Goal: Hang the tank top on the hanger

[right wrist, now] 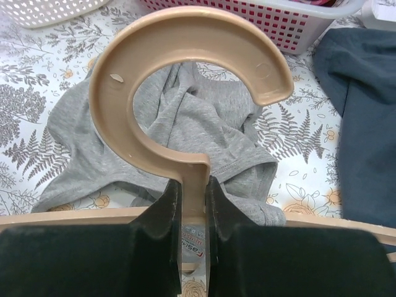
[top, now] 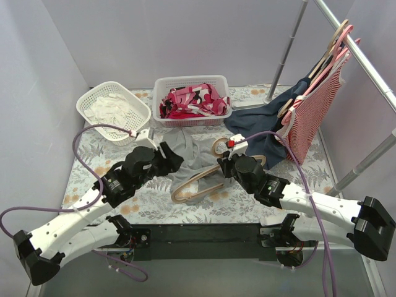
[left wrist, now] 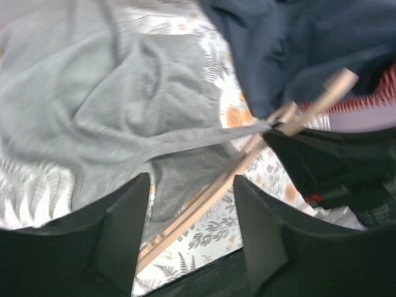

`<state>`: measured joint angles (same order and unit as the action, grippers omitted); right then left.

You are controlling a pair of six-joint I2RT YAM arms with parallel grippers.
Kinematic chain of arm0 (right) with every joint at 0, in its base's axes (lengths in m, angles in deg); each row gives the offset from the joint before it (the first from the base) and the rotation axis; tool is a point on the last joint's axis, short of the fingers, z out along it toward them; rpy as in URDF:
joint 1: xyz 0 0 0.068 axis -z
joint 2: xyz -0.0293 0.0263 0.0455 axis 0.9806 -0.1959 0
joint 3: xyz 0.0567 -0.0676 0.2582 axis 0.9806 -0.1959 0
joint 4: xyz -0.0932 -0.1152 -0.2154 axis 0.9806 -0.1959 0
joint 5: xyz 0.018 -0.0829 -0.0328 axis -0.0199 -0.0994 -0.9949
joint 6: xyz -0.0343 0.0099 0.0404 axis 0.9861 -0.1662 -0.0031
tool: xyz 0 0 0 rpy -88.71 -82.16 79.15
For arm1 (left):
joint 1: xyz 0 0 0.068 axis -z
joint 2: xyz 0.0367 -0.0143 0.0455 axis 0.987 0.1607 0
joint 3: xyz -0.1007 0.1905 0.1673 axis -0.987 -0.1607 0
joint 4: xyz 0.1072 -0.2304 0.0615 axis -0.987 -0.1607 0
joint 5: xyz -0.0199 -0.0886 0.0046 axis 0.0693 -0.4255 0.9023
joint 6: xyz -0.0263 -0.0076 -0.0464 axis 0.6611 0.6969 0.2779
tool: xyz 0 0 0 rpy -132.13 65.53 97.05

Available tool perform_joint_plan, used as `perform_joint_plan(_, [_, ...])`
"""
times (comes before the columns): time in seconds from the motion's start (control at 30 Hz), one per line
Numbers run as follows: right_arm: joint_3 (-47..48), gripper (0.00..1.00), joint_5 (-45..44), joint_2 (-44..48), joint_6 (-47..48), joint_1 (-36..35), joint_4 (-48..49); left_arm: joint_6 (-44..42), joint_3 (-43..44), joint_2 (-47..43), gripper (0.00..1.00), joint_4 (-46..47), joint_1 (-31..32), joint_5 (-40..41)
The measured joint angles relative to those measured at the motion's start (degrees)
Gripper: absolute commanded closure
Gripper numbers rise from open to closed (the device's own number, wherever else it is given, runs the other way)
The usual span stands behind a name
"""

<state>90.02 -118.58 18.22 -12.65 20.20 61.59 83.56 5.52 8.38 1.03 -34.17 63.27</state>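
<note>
The grey tank top (top: 185, 153) lies crumpled on the floral cloth at mid-table. The tan hanger (top: 197, 185) lies tilted in front of it, with one arm over the fabric's edge. My right gripper (top: 226, 162) is shut on the hanger's neck just under the hook. In the right wrist view (right wrist: 192, 185) the hook (right wrist: 124, 80) stands up in front of the tank top (right wrist: 198, 117). My left gripper (top: 174, 158) is open and empty well above the tank top. In the left wrist view (left wrist: 192, 235) the hanger arm (left wrist: 216, 192) runs between the fingers, and a grey strap (left wrist: 204, 137) stretches toward the neck.
A white basket of white cloth (top: 113, 106) and a white basket of red-pink garments (top: 192, 99) stand at the back. A dark navy garment (top: 260, 124) lies at the right. A red-and-white striped top (top: 312, 117) hangs on pink hangers (top: 339, 46) from the metal rail.
</note>
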Motion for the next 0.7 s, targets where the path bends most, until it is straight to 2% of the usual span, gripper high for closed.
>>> perform_joint_plan(0.13, [-0.02,0.99,-1.38,1.57,-0.11,-0.22,-0.04,8.28,-2.45,-0.74,0.64,-7.72,-0.15,4.24])
perform_joint_plan(0.3, [-0.02,0.99,-2.78,2.21,-0.15,-0.46,-0.52,14.58,-9.57,3.8,0.63,-10.88,-0.15,3.08])
perform_joint_plan(0.5, [-0.04,0.99,-2.99,2.95,-0.13,-0.52,-0.87,16.59,-12.98,7.3,0.59,-8.61,-0.15,-0.22])
perform_joint_plan(0.7, [-0.04,0.99,-3.06,3.02,0.04,-0.57,-1.42,16.92,-14.27,10.27,0.64,-2.45,-0.15,-3.13])
